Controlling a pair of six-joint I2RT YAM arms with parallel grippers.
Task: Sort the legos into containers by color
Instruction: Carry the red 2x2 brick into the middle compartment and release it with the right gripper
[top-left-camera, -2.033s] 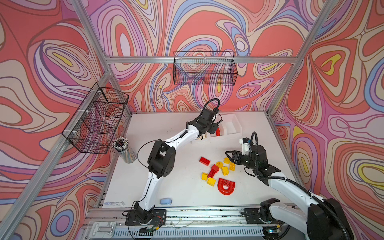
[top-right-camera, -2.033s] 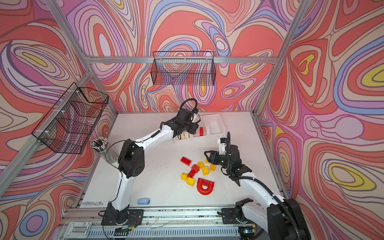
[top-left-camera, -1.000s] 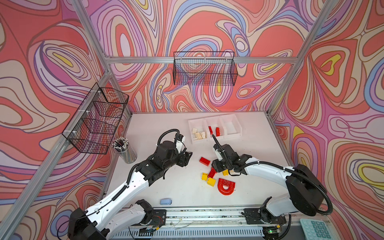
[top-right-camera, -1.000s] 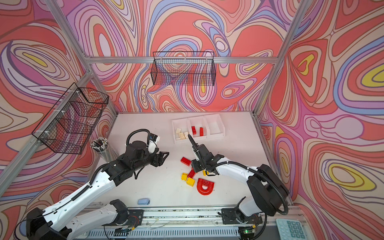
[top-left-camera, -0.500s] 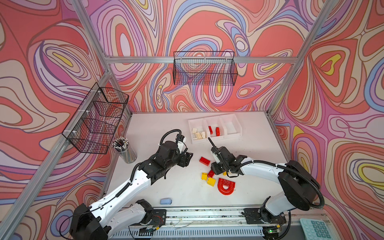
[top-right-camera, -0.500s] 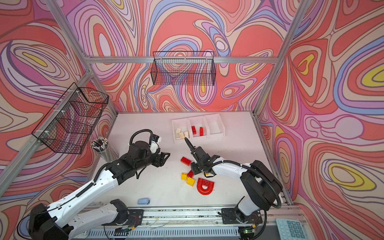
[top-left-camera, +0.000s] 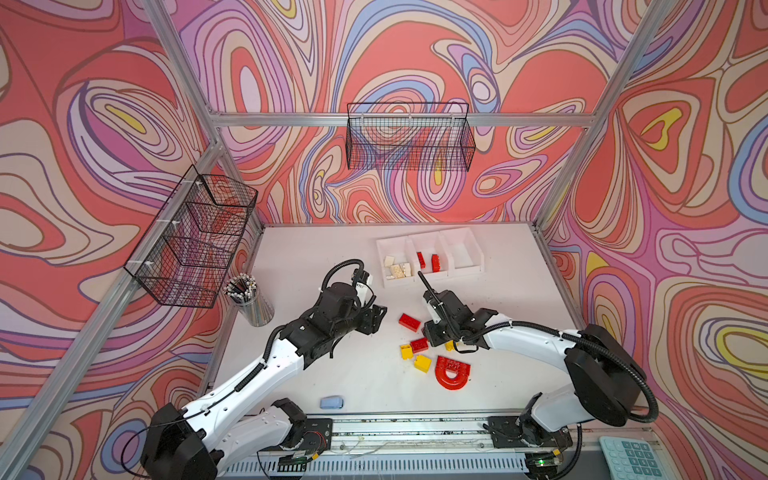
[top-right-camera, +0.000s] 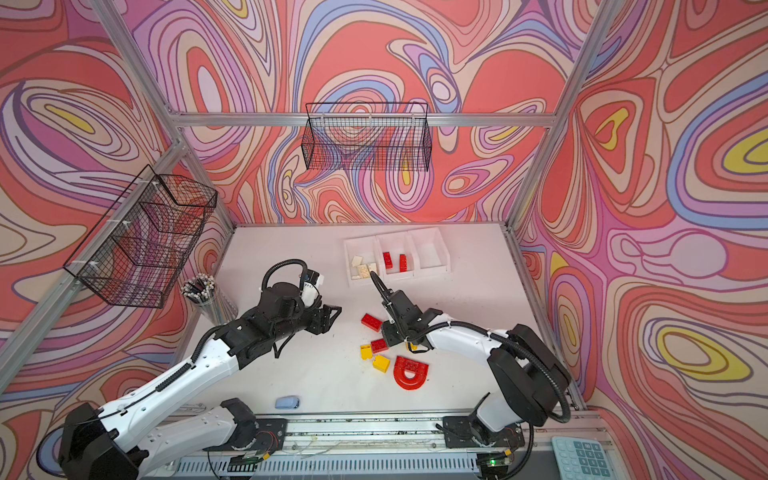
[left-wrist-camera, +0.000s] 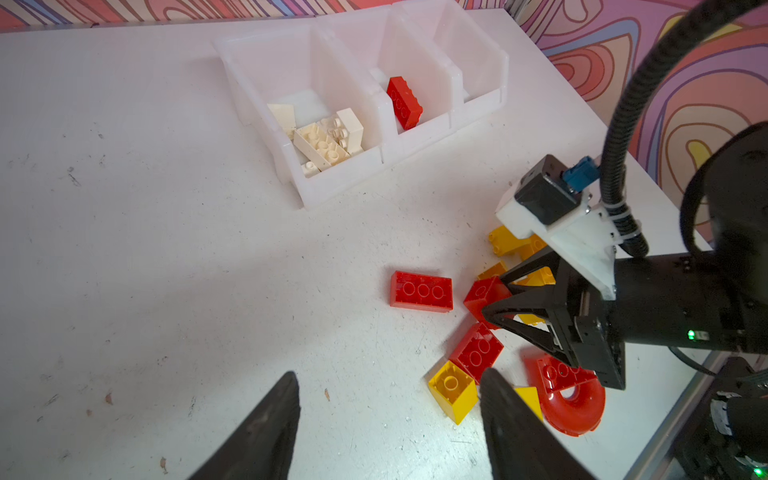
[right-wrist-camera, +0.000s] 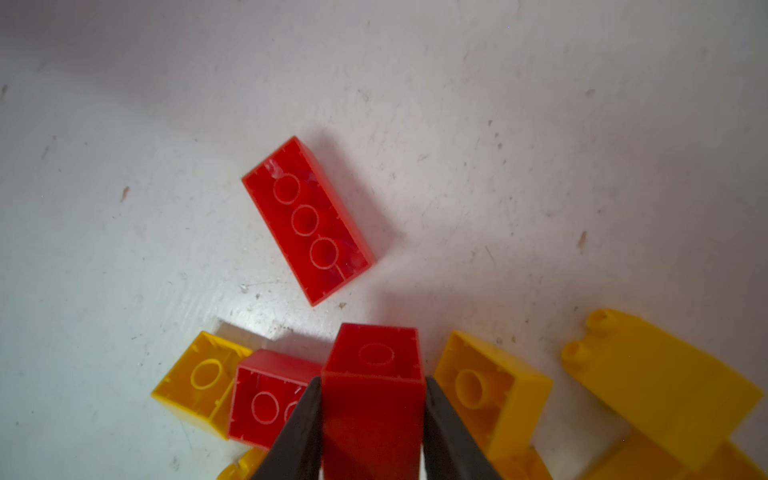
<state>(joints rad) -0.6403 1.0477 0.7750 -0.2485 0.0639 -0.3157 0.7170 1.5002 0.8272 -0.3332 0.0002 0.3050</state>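
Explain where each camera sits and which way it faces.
Both top views: high over the front edge, looking down on table and bins; both arms, left tool, right tool show.
Left wrist: behind the left tool, facing bins and right tool; its open fingers show.
Right wrist: behind the right tool, facing the table; its fingers pinch a small red brick.
Shared: both wrist views show the long red brick.

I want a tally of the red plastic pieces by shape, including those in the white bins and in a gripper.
Red rectangular studded bricks: 5 (2 in the middle white plastic bin, 2 on the table, 1 held red brick in the right gripper)
Red arch-shaped piece: 1
Total: 6
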